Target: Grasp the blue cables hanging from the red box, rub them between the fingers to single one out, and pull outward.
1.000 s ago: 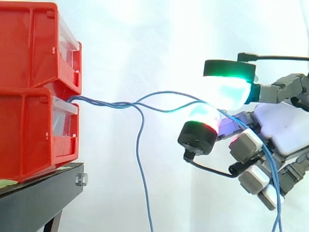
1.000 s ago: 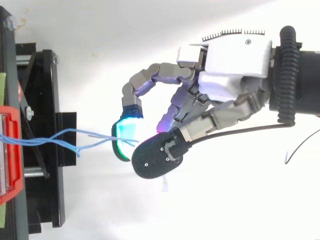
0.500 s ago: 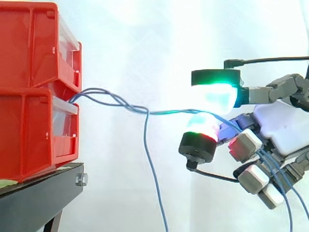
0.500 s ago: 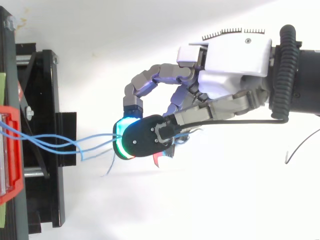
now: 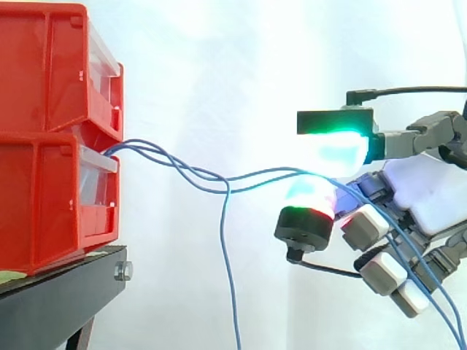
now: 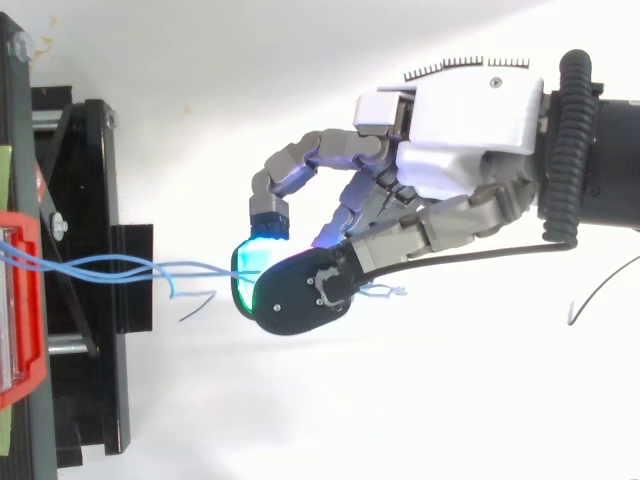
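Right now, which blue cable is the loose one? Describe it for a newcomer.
Start at the lower red bin, where the blue cables come out. Midway to the hand, the loose cable drops straight down, while its neighbours run on between the pads.

two red bins [image 5: 51, 146] sit stacked at the left on a black stand [image 5: 58, 299], in front of a white curtain [image 5: 219, 65]. blue cables [image 5: 190, 171] leave the front of the lower bin [image 5: 44, 211], just under the upper one, and run right in a loose, sagging bundle. one strand [image 5: 230, 277] drops away from the bundle partway along and hangs past the bottom edge. the rest lead into the hand [image 5: 430, 197], which comes in from the right, and pass between a green-glowing pad [image 5: 337, 144] above and a red-tinged pad [image 5: 310, 203] just below. these two pads close on the cables. behind them the cables trail down across the curled fingers [image 5: 383, 271] toward the lower right corner.
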{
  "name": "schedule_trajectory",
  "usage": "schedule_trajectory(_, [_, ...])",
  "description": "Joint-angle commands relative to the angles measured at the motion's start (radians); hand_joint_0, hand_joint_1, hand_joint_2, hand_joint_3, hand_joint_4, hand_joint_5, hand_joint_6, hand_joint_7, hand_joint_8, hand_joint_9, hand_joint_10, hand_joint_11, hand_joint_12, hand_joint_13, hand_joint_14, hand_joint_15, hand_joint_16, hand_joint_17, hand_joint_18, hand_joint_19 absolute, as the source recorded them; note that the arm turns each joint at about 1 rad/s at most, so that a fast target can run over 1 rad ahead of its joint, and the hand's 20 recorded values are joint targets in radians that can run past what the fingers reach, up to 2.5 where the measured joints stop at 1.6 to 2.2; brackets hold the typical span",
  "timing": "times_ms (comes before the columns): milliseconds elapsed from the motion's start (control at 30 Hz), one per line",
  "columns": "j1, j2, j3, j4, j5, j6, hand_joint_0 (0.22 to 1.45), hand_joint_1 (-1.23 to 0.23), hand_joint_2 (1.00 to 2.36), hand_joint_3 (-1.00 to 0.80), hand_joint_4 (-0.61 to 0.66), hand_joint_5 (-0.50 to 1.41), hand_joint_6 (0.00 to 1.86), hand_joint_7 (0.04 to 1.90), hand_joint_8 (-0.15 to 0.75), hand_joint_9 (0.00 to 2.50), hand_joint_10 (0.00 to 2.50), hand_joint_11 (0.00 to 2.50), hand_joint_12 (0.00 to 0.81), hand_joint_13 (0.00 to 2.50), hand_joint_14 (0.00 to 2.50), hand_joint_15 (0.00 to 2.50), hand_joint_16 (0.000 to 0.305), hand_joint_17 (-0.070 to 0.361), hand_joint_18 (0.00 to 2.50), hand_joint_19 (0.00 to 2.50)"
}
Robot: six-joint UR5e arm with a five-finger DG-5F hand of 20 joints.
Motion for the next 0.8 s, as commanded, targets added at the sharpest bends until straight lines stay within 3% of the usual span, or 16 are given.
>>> schedule_trajectory(0, [0.0,0.001,0.0,0.001,0.0,0.0,0.61,-0.78,1.01,-0.34,0.03,-0.16,0.89,1.01,0.239,1.07,0.02,0.69,0.349,0.95,0.03,0.69,0.047,0.105,0.77,0.64])
schedule_trajectory(433, [-0.006,0.001,0.001,0.003,0.0,-0.001,0.76,-0.91,1.0,-0.5,-0.09,-0.17,0.91,0.99,0.204,1.01,0.02,0.69,0.333,0.92,0.03,0.65,0.042,0.095,0.79,0.53])
schedule_trajectory(600, [-0.006,0.001,0.001,0.0,0.0,-0.001,0.67,-0.84,1.0,-0.5,-0.03,-0.15,0.92,1.02,0.22,1.07,0.02,0.69,0.332,0.94,0.03,0.66,0.042,0.094,0.8,0.57])
schedule_trajectory(767, [-0.006,0.001,0.001,0.003,0.0,-0.001,0.57,-0.66,1.0,-0.5,0.02,-0.12,0.9,1.05,0.235,1.13,0.02,0.69,0.343,0.97,0.03,0.68,0.043,0.097,0.81,0.6])
